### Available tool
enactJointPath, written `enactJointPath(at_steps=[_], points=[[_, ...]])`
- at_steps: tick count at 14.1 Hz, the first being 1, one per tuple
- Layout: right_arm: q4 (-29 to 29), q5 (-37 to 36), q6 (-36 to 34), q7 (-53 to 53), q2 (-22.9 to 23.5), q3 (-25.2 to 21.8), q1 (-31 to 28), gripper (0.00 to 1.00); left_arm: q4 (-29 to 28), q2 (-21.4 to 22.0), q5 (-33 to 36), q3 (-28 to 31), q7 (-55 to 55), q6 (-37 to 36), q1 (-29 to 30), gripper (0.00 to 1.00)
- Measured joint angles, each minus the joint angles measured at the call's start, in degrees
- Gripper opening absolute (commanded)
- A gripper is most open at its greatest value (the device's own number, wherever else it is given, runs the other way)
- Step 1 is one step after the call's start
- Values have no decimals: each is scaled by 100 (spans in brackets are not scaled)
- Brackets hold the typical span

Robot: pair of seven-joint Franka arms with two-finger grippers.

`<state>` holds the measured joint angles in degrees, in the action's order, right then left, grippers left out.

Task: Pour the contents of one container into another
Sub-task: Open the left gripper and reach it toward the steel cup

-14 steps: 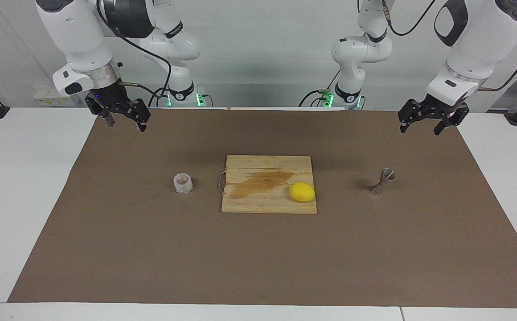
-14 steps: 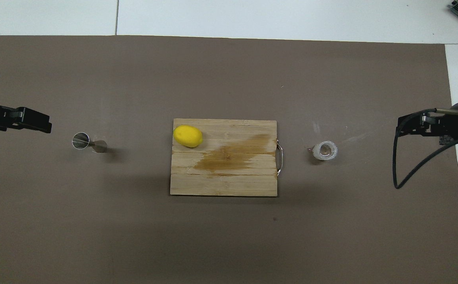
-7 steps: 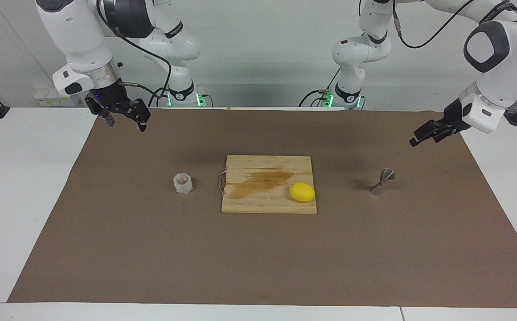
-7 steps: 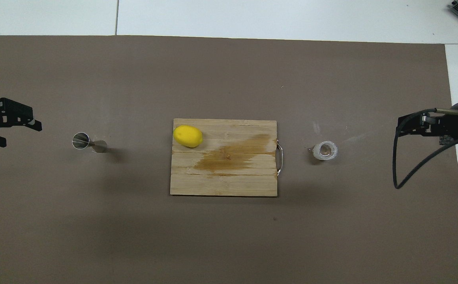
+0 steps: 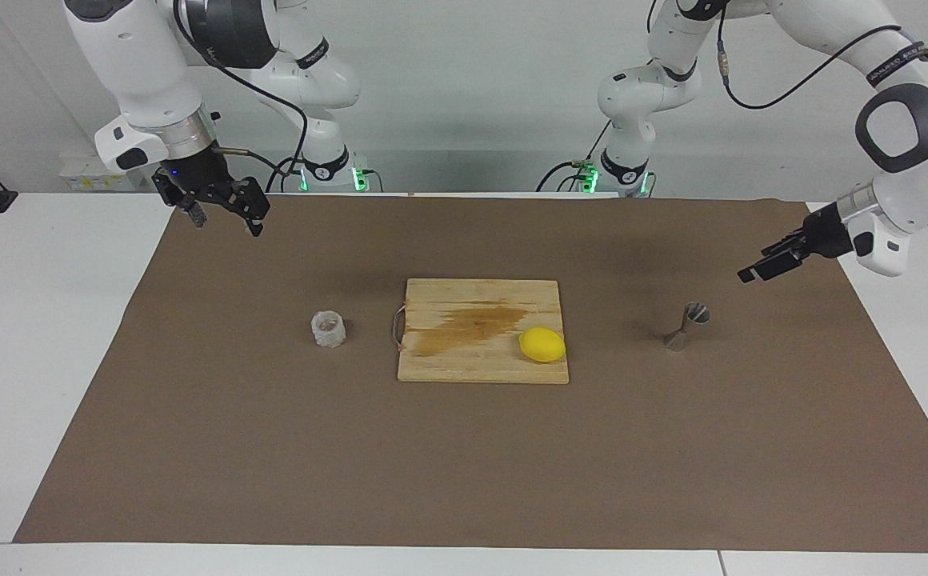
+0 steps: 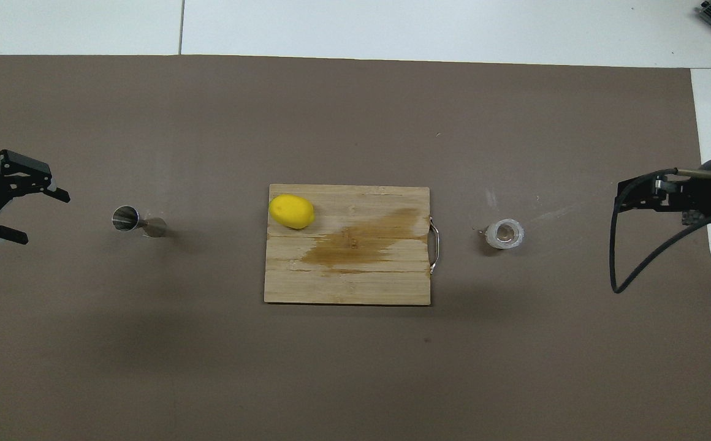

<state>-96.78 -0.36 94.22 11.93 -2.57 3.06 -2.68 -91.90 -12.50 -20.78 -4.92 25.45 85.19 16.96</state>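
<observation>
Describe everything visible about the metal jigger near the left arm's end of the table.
The jigger is small, grey metal, two cones joined at a narrow waist. It stands upright on the brown mat, open mouth up, beside the cutting board toward the left arm's end. Nothing touches it; the left hand, open, hangs apart from it.

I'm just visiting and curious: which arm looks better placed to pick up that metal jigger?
The left. Its open tool hangs beside the jigger at that end of the table. The right tool waits at the cup's end, across the board.
</observation>
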Motion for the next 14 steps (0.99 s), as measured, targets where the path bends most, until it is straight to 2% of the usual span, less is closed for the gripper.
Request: enactJointPath(at_steps=[4, 9, 14], points=[[0, 0, 0, 0, 0, 0, 0, 100, -15, -549, -811, 5, 564, -70, 594, 100], [0, 0, 0, 0, 0, 0, 0, 100, -60, -1119, -1528, -4, 1771, -74, 677, 100], [0, 0, 0, 0, 0, 0, 0, 100, -147, -1756, -2111, -10, 1928, -83, 920, 100]])
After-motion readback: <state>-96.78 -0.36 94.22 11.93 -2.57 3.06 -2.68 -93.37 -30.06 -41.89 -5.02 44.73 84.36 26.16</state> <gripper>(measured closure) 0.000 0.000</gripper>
